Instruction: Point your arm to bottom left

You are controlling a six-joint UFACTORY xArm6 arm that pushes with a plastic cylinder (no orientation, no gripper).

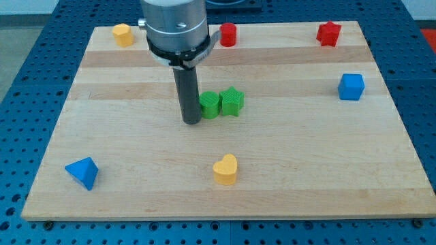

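My tip [191,122] rests on the wooden board [136,184] near its middle, just left of a green cylinder [210,104] and very close to it. A green star [232,101] sits against the cylinder's right side. A blue pyramid-like block [83,171] lies at the view's bottom left, far from my tip. A yellow heart [225,169] lies below my tip, toward the view's bottom.
A yellow block [122,34] sits at the top left. A red cylinder [228,34] is at the top middle and a red star [328,33] at the top right. A blue cube [351,86] is at the right. The arm's grey body [175,27] hangs over the top middle.
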